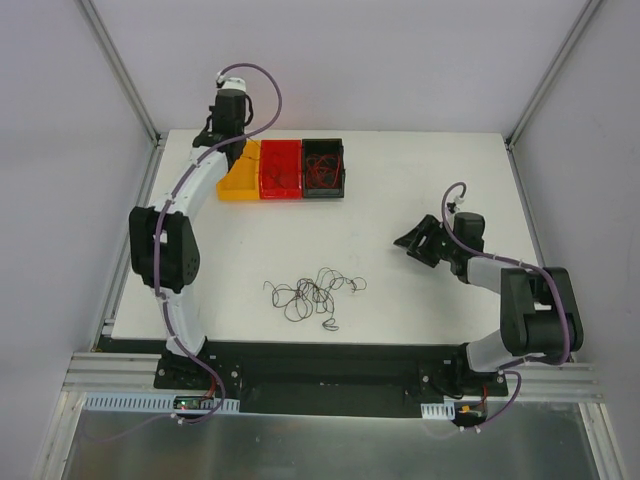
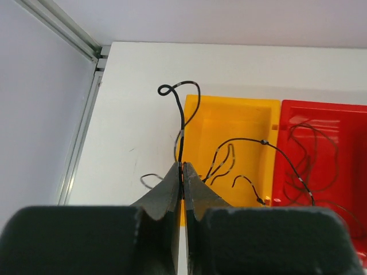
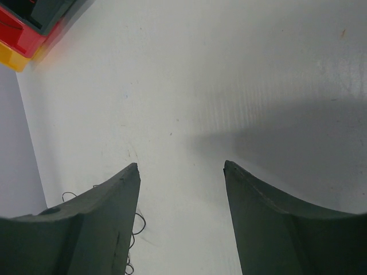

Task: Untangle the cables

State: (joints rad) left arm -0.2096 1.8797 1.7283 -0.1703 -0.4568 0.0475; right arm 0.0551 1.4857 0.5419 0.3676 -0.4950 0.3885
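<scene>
Left pincer [image 2: 182,167] clamped tight at full reach; right pincer [image 3: 180,167] spread wide

Table [image 1: 430,180] lies open between bins [image 1: 281,194] and tangled cables [image 1: 312,290].

White table [image 1: 420,180], pale grey walls [image 1: 350,60], aluminium frame posts [image 1: 118,70], shiny metal sheet [image 1: 330,450] below near edge.

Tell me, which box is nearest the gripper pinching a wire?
The yellow box, leftmost in the row, beside the left gripper; the red box and black box sit farther right.
</scene>
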